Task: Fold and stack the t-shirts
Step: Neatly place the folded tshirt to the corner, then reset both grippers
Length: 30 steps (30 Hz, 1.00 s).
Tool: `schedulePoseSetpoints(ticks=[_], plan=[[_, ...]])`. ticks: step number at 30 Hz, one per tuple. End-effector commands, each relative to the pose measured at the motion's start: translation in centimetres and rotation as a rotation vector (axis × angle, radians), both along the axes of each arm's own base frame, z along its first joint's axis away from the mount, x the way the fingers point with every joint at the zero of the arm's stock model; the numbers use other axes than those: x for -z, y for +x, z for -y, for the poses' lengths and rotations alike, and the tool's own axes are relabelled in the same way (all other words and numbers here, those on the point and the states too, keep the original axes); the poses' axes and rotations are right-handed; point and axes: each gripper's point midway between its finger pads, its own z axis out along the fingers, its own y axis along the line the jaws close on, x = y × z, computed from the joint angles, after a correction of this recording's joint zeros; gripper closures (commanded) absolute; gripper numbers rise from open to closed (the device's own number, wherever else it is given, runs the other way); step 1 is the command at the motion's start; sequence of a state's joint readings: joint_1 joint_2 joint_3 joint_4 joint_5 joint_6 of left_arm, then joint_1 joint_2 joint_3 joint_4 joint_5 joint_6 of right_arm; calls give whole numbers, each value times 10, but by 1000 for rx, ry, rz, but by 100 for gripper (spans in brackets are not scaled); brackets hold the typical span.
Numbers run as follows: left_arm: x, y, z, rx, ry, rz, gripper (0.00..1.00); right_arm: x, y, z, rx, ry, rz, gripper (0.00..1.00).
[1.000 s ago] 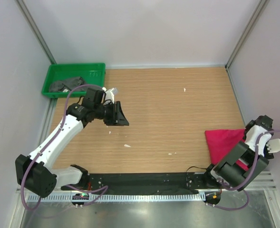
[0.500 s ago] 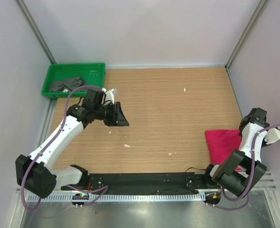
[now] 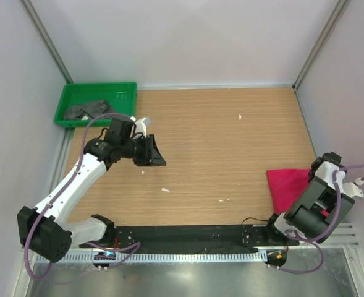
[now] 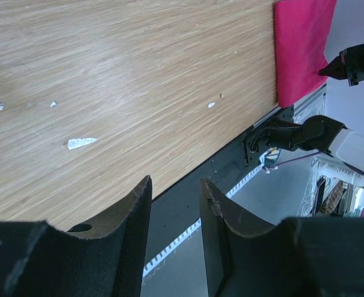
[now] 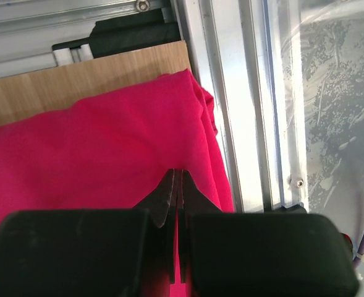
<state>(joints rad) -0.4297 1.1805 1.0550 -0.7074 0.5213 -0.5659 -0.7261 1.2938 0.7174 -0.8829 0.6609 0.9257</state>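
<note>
The crimson-red t-shirt (image 3: 288, 185) lies folded at the table's right edge, also showing in the left wrist view (image 4: 299, 49). In the right wrist view the red t-shirt (image 5: 107, 136) lies smooth, and my right gripper (image 5: 177, 172) is shut just above it, near its right edge, with no cloth bunched at the tips. My right arm (image 3: 324, 185) covers part of it from above. The dark grey t-shirt (image 3: 86, 110) lies crumpled in the green tray (image 3: 95, 86). My left gripper (image 3: 159, 156) (image 4: 175, 182) hangs open and empty over the bare table left of centre.
Small white scraps (image 3: 165, 189) dot the wooden table (image 3: 231, 142). A metal rail (image 5: 249, 93) runs along the table's right side beside the red shirt. A black strip (image 3: 188, 235) lines the near edge. Grey walls enclose the table on three sides.
My right gripper has gone from open to shut while the right arm swung down over the red t-shirt. The left arm has shifted only slightly.
</note>
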Motion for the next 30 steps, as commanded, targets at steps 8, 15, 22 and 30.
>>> schedulePoseSetpoints(ticks=[8,15,22,30], plan=[[5,-7,-13,-12,33,10,63,13,-27,15,160,-57,-123,99],[2,-3,-14,-30,15,21,63,6,-21,19,145,-51,-110,99],[-1,2,-10,-44,-7,31,63,-94,74,18,-250,-254,122,98],[21,-18,-9,-60,-81,-13,56,-159,215,-143,-865,100,747,92]])
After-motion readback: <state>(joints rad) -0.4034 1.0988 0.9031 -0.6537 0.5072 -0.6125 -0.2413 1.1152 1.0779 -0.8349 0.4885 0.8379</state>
